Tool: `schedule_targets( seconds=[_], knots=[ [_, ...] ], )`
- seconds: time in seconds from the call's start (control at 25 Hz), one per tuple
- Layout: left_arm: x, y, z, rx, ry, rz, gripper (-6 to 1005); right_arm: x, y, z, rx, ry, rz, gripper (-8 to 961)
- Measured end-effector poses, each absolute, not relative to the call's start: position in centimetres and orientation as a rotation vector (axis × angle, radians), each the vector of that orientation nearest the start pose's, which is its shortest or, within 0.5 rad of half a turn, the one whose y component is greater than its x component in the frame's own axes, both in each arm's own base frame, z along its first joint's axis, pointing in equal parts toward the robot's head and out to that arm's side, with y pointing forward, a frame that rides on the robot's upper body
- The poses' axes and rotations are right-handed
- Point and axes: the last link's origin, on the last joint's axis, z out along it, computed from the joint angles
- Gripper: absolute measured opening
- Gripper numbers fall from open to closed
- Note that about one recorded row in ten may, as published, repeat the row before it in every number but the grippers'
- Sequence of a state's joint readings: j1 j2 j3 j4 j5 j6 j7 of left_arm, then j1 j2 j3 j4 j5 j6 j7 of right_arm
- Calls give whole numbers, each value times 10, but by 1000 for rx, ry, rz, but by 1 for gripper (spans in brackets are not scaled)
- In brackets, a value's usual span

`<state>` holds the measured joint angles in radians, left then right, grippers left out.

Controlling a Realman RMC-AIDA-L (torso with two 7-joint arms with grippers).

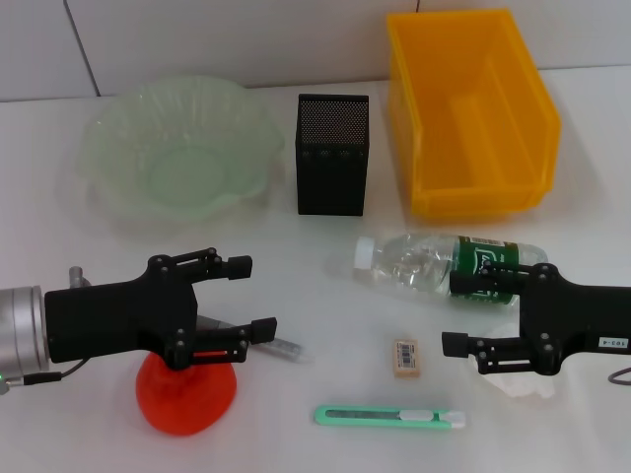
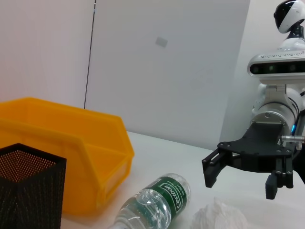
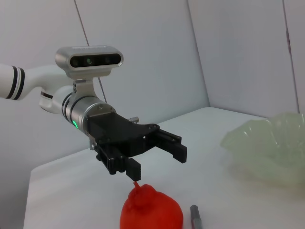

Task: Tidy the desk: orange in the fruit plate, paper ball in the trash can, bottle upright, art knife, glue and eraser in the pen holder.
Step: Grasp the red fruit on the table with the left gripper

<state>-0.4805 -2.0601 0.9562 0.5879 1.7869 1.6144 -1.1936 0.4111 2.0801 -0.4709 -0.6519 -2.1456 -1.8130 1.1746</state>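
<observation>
- The left hand [image 1: 242,296], fingers spread and empty, is held just above the orange [image 1: 185,392] on the counter [image 1: 296,394].
- The right hand [image 1: 471,313], also spread and empty, is poised over the lying bottle [image 1: 434,264].

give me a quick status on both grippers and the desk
Left gripper open above the orange-red round fruit. Right gripper open over the lying clear plastic bottle. Nothing sorted yet, nothing blocking.

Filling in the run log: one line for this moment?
left gripper open above orange | right gripper open over bottle, lying | plate empty
</observation>
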Motion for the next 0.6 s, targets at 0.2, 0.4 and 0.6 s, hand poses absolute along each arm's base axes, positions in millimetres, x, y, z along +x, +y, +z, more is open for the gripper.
schedule_targets(
  seconds=[0.2,0.4,0.6],
  knots=[
    [-249,302,-25,-2880,-373,-818,812,298,267,14,-2757,538,807,824],
    [-248,301,-26,-2883,-371,-817,812,298,266,14,-2759,540,806,824],
    [-248,301,-26,-2883,-368,-817,812,298,266,14,-2761,541,803,823]
  ],
)
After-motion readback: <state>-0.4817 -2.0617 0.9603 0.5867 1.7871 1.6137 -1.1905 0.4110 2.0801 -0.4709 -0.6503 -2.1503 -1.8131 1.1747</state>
